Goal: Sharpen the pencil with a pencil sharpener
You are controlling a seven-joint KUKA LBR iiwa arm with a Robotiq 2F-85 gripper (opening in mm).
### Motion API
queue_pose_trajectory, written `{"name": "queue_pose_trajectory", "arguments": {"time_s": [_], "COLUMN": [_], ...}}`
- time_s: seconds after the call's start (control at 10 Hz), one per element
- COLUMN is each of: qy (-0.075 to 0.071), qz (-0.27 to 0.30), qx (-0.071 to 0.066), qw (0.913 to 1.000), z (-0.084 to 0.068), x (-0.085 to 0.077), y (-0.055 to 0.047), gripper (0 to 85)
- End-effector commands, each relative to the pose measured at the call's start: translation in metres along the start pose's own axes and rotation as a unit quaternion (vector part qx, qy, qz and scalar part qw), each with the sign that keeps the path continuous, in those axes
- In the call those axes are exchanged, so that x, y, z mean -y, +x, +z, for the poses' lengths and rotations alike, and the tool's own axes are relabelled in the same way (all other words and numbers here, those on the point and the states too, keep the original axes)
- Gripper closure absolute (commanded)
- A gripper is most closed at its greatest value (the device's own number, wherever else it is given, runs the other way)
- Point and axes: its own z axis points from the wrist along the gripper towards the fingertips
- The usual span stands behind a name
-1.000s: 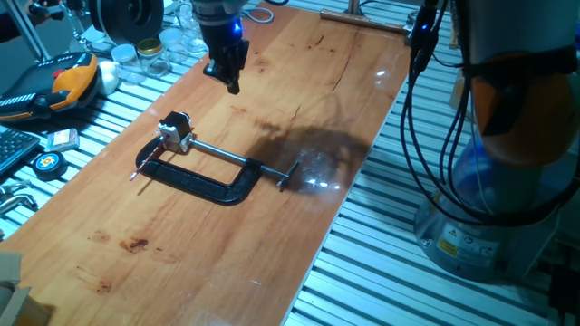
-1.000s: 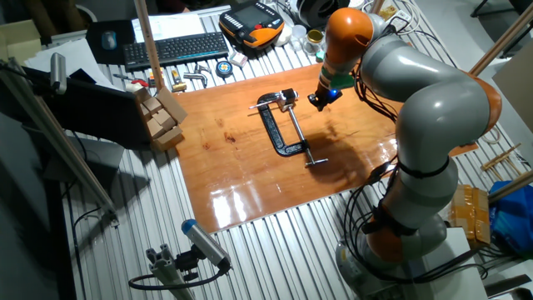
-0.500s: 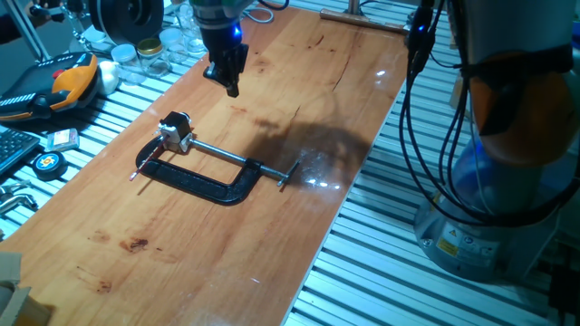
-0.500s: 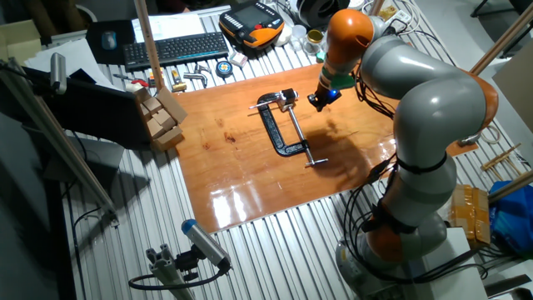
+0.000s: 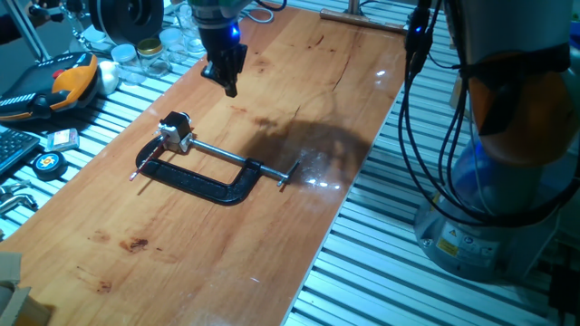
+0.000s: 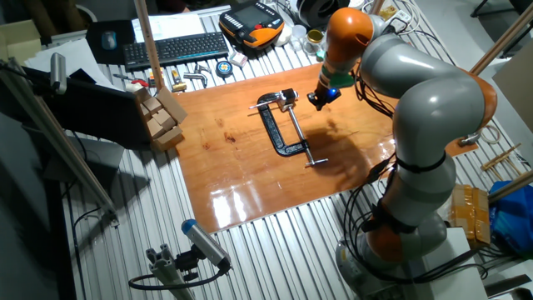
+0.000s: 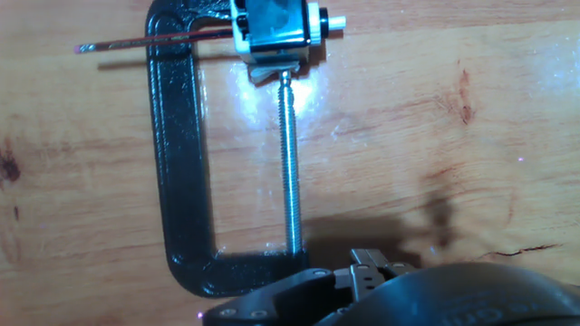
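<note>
In one fixed view, we see the dark two-finger gripper (image 5: 227,80) above the far part of the brown wooden table (image 5: 272,226), well apart from the large black C-clamp with a steel screw (image 5: 213,177). The small silvery metal pencil sharpener with a dark top (image 5: 175,129) sits held at the clamp's jaw end, and the thin dark pencil (image 5: 145,163) lies across the clamp's end, just beside it. We judge the step in hand is the approach to the pencil. To do it well, we should come down over the free end of the pencil, with the fingers across its thin body, and stay away from the clamp frame. The fingers are close together, and the gripper is shut.

In the other fixed view, the gripper (image 6: 319,97) is small and dark against the arm, so the fingers are hard to make out. The clamp (image 6: 283,125) is clear, the sharpener (image 6: 288,97) is only a small block, and the pencil is only a thin line to its left.

In the hand view, the sharpener (image 7: 272,29) is at the top edge, pressed by the screw of the clamp (image 7: 177,154). The pencil (image 7: 149,40) goes left from it over the frame, probably already pointing into the sharpener, but the entry is hidden. The fingers are cut off at the bottom edge, behind dark housing.
</note>
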Motion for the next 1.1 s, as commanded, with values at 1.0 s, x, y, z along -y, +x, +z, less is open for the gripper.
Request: {"name": "queue_pose_trajectory", "arguments": {"time_s": [1.0], "qy": [0.013], "qz": [0.023], "qx": [0.018], "qw": [0.9995], "z": [-0.002], "x": [0.001], "y": [-0.022], "gripper": [85.0]}}
